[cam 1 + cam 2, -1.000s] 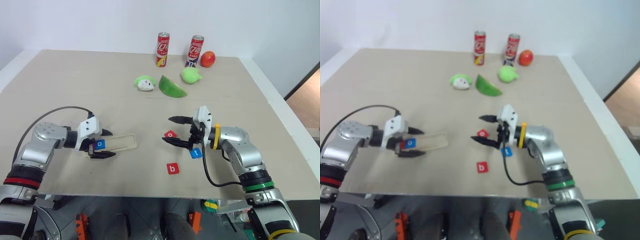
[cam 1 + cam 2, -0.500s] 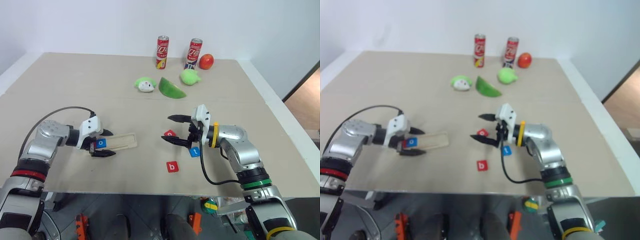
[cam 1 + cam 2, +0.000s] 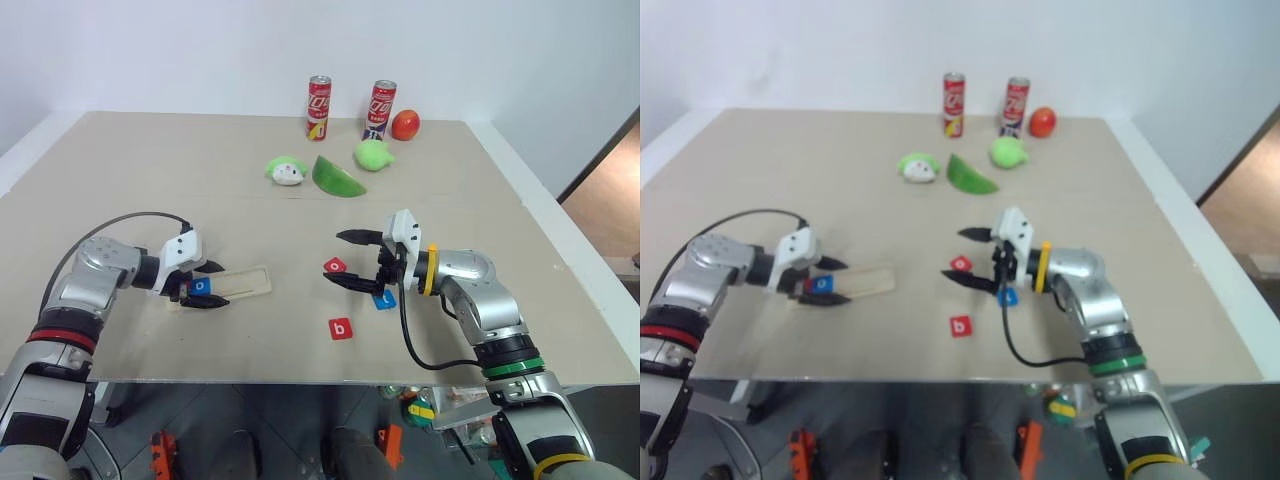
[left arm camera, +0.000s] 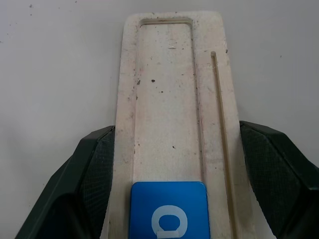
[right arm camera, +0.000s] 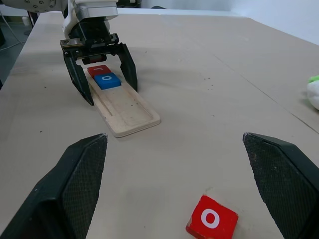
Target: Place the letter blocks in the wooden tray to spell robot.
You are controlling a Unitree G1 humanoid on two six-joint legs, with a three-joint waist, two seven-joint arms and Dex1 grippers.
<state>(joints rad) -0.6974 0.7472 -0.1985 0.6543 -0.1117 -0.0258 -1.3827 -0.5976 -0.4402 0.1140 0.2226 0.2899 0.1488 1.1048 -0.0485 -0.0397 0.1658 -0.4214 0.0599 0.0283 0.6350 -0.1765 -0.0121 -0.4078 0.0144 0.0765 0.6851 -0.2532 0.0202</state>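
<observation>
From the head views, the wooden tray (image 3: 228, 285) lies on the counter (image 3: 150, 190) towards its left near corner, a blue "o" block (image 3: 201, 286) in its groove. The left gripper (image 3: 205, 285) straddles that end, fingers spread either side of the tray. The right gripper (image 3: 352, 260) hovers with fingers wide apart, empty — a red "o" block (image 3: 335, 266) under it, a blue block (image 3: 383, 299) beside it, a red "b" block (image 3: 341, 328) nearer the front edge. Two red cans (image 3: 318, 106) stand at the far edge.

Left wrist view: bare groove runs ahead of the blue tile.

Right wrist view: a red "r" block (image 5: 97, 69) sits behind the blue "o" — open counter between tray and red "o".
</observation>
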